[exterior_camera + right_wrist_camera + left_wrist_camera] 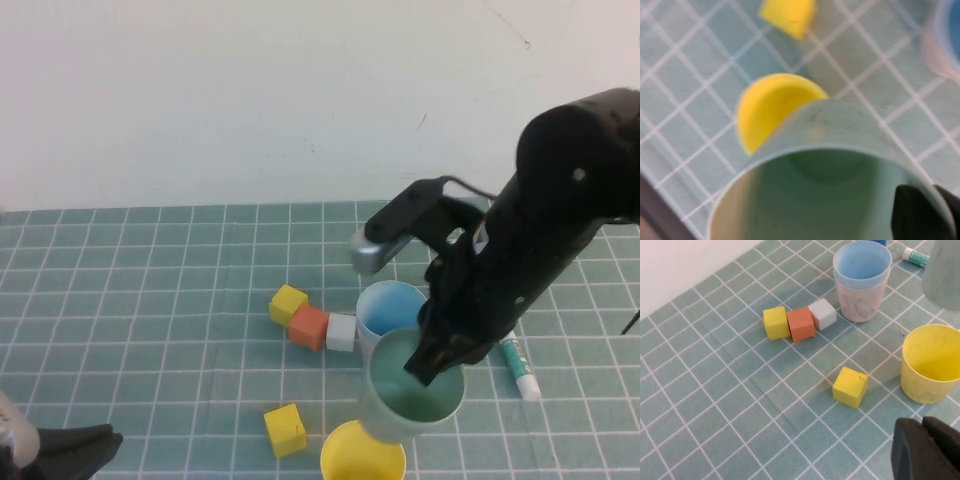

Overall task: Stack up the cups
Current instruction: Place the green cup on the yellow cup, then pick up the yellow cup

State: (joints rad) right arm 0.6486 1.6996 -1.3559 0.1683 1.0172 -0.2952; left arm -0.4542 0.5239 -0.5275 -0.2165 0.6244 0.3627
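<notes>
My right gripper (432,366) is shut on the rim of the sage green cup (410,398) and holds it in the air, between the blue cup and the yellow cup. In the right wrist view the green cup (825,150) fills the frame, with the yellow cup (767,107) below it. The light blue cup (388,306) sits nested inside the pale pink cup (860,302). The yellow cup (362,455) stands alone at the table's near edge. My left gripper (925,452) is shut and empty, parked at the near left (75,448).
A yellow block (288,302), an orange block (309,327) and a white block (341,331) lie in a row left of the cups. Another yellow block (285,430) lies nearer me. A teal and white marker (519,367) lies at the right.
</notes>
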